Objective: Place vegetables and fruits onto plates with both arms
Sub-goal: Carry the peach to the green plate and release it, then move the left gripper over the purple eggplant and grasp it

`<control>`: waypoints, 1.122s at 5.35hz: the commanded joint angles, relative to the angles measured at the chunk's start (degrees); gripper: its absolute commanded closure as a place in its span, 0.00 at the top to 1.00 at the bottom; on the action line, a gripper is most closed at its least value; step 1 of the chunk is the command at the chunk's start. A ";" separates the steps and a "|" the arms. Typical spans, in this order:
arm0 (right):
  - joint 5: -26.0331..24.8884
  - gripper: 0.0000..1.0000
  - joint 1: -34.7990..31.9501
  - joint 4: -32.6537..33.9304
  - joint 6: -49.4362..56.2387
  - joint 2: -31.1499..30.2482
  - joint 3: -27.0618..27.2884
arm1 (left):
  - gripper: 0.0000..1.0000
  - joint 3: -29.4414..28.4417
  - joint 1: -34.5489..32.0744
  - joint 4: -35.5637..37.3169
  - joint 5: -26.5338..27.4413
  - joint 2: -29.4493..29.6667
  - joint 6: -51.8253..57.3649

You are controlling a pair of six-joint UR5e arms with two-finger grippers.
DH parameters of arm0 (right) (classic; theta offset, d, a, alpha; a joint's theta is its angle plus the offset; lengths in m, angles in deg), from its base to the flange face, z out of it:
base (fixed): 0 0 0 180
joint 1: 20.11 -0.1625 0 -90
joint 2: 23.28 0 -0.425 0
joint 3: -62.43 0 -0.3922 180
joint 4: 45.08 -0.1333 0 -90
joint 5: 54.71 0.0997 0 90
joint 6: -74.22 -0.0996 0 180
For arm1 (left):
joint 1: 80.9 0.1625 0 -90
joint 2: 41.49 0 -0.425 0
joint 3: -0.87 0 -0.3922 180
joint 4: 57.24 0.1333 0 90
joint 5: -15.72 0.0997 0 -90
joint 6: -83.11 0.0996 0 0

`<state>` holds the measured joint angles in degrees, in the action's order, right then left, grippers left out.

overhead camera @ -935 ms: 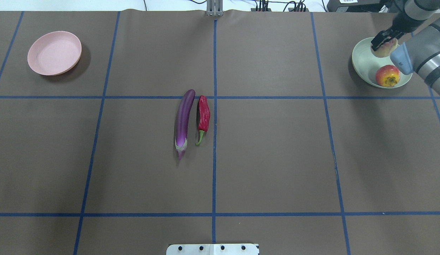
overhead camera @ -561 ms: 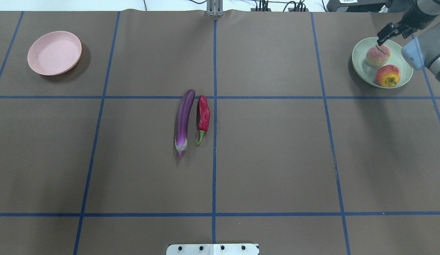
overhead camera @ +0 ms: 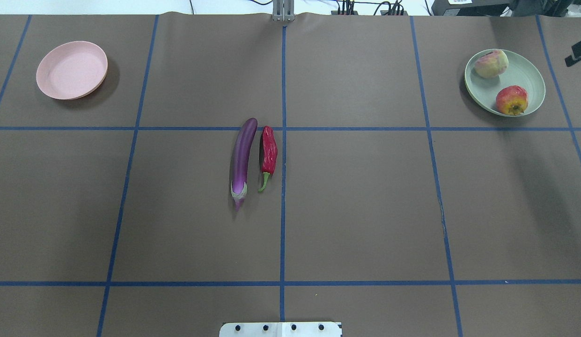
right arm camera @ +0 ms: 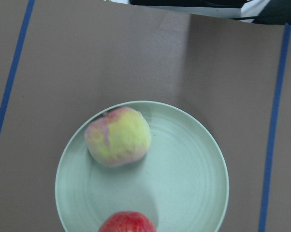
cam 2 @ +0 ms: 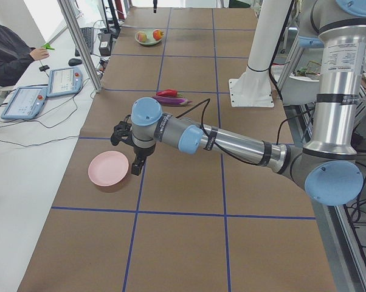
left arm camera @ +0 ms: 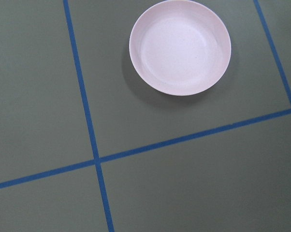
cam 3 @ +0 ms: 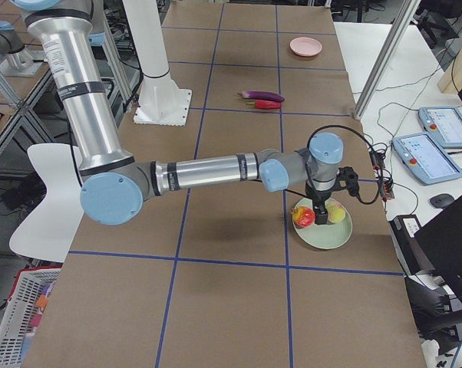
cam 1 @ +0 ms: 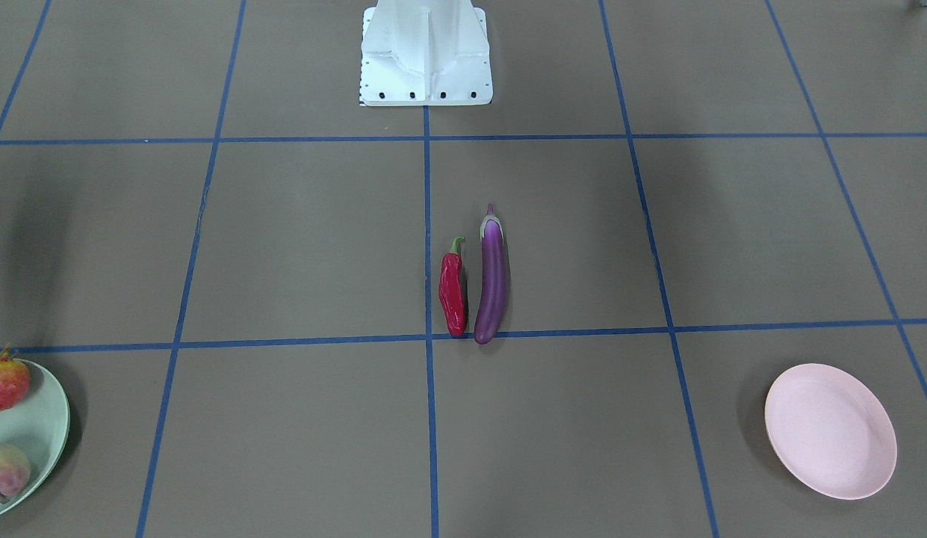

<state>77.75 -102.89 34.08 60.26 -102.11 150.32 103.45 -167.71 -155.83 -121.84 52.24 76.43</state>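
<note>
Round peach (overhead camera: 491, 63), bumpy pomegranate (overhead camera: 511, 99) on matte mint plate (overhead camera: 525, 74) — left gripper (cam 2: 136, 168), right gripper (cam 3: 321, 218): jaws wide open.

Table's covered in brown paper (overhead camera: 365, 196), gridded with blue tape (overhead camera: 283, 234). Aluminium profile posts (cam 2: 79, 42) stand along its far long edge. White bench (cam 2: 25, 140) runs beyond them: two tablet-style pendants (cam 2: 64, 81), keyboard (cam 2: 86, 39), mouse (cam 2: 75, 61), loose black cables (cam 2: 37, 137). More cables and plugs bunch at the paper's far edge (overhead camera: 365, 7). White chair (cam 3: 43, 199) and a white mesh basket (cam 3: 20, 322) sit on the floor on the other side. Lighting is even, shadows soft.
</note>
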 commanded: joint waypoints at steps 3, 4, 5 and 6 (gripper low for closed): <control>-0.02 1.00 -2.12 1.53 0.34 -14.77 13.88 | 1.00 -0.19 18.98 -4.77 3.68 12.66 -25.55; -0.02 1.00 -2.04 1.35 0.34 -14.85 13.88 | 1.00 -0.36 30.09 -4.59 17.11 16.97 -37.93; -0.02 1.00 -2.03 1.26 0.34 -14.94 13.88 | 1.00 -3.41 39.08 -4.42 24.82 21.45 -43.97; -0.02 1.00 -2.03 1.26 0.42 -14.94 13.88 | 1.00 -9.53 42.30 -3.72 25.15 28.45 -50.81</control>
<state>77.74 -104.93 35.37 60.62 -117.02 164.20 98.47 -129.85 -160.05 -99.09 75.08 31.86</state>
